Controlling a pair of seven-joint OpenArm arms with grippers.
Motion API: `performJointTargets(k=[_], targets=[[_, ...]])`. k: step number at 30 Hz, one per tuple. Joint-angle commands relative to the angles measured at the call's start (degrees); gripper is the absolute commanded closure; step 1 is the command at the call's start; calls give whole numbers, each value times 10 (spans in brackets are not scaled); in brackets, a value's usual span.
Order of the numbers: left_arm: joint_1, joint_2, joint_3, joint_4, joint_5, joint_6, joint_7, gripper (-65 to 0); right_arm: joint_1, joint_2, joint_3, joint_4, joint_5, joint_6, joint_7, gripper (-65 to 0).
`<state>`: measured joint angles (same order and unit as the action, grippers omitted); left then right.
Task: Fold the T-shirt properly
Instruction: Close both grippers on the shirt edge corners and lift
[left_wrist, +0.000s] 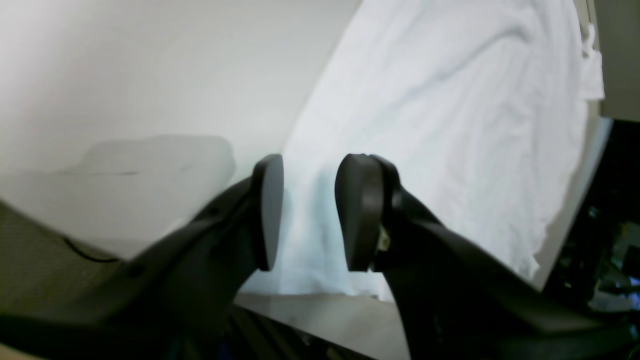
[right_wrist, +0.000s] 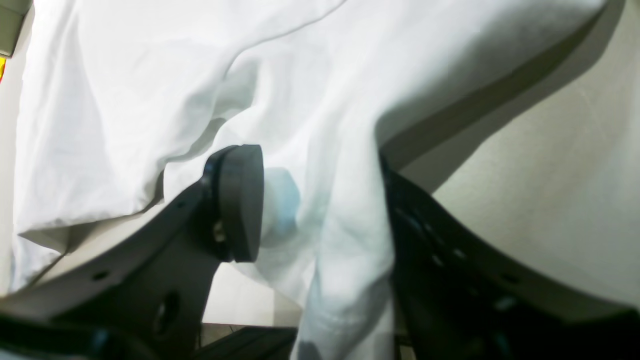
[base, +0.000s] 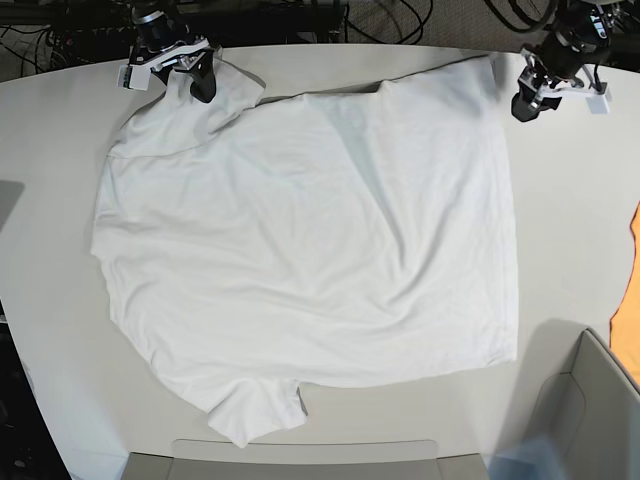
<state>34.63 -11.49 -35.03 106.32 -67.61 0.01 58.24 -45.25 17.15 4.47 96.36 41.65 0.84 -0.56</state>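
Across the base view from left to right: the right gripper (base: 190, 78) is sitting at the table's (base: 60, 130) far-left corner, working on the raised corner of the white T-shirt (base: 300, 250); the shirt is lying spread over the middle of the table, its long axis running roughly from left to right, with one short sleeve (base: 250, 410) poking out at the near-left; the left gripper (base: 528, 100) is hovering at the far-right, just beside the shirt's far-right corner; an orange cloth (base: 630, 300) is peeking in at the right border, well apart from the shirt.

In the right wrist view the right gripper (right_wrist: 320, 210) is standing wide, and a bunched fold of the T-shirt (right_wrist: 350, 215) is hanging between its jaws and draping over the right-hand one, hiding that pad; whether the fabric is truly pinched or only resting there, I cannot tell.

In the left wrist view the left gripper (left_wrist: 310, 210) is gaping with nothing in it; the T-shirt (left_wrist: 450, 125) is lying flat beyond and below the pads, its straight edge running away from the jaws, with bare table (left_wrist: 150, 75) to the left of it.

Judging by this, the far edge is the line both arms are sharing; the left gripper is nearer the far-right corner, and the cloth is lying straight ahead of its open jaws, so a re-grip there looks the likely need.
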Motion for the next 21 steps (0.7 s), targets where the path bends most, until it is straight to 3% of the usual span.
performJointTargets(k=[1,4,13,15,21], targets=[[10,-5,-4,-3,-9,0,-3,-220,-9,5,1,1,-3,-11,-19,-282],[8,-5,-1,-43,-8,-7,0,-220,-8,8,1,1,-3,-11,-19,-282],[9,-1,-1,-107,95,-139,2,-218,-8,34,1,1,-3,-11,-19,-282],[8,0,3,-105,93,-147,4,-218,-6,34,1,2,-3,-11,-19,-282],[11,0,104,-108,96,-147,-2,-218,-4,33,1,2,-3,-11,-19,-282]])
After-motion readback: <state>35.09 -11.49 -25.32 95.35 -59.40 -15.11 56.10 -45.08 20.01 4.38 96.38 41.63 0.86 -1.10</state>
